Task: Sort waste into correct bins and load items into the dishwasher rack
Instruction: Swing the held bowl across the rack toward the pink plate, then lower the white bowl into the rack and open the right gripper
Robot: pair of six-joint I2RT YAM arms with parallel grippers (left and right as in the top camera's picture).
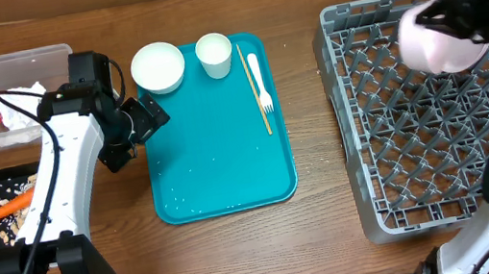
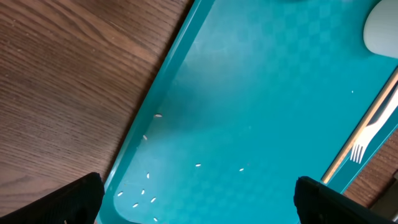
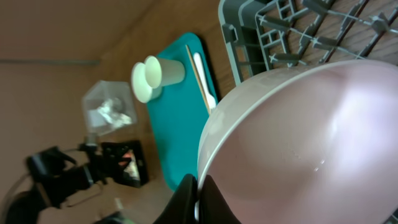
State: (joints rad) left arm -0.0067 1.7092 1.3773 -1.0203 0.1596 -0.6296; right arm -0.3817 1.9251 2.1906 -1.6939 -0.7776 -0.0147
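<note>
The round pink dish (image 3: 298,143) could slip and bang onto the rack (image 1: 422,154), because the right gripper (image 3: 198,194) pinches it only by the rim. If let go too high, it may lie flat and not stand between the pegs. The right arm holds it tilted over the rack, near the table's far right corner. The left gripper (image 1: 146,115) hangs wide open and empty over the tray's (image 2: 261,81) left edge.
</note>
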